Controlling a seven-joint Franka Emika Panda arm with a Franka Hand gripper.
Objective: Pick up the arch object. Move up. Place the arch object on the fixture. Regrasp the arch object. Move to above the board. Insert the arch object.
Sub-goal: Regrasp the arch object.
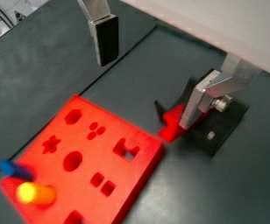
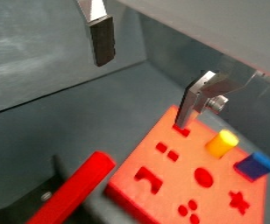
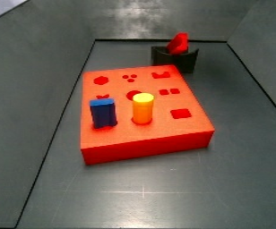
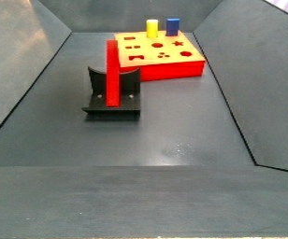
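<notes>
Your fingers (image 1: 161, 70) are spread wide with nothing between them: in both wrist views one silver plate with its dark pad (image 2: 101, 41) sits far from the other (image 2: 196, 103), and only floor and pieces show in the gap. They do not appear in either side view, so they hang well above and clear of everything. Below them, the arch (image 4: 111, 70) stands propped upright on the fixture (image 4: 113, 97), leaning against its back; in a wrist view the red bar (image 2: 76, 187) runs out at an angle over the dark block. The fixture sits just beside the board (image 3: 147, 134), apart from it, and the board carries a blue block (image 3: 102, 113) and a yellow cylinder (image 3: 142, 108) among its cut-outs. You look ready for the regrasp. Watch the approach: the arch only rests on the fixture, so if one finger touches it before the other as you come down, you could tip it off or twist it in its seat. Grip too near an end, or skewed, and it may sit crooked in your fingers and then jam at the board's hole. Coming down off-centre could also drive a plate into the fixture's upright.
</notes>
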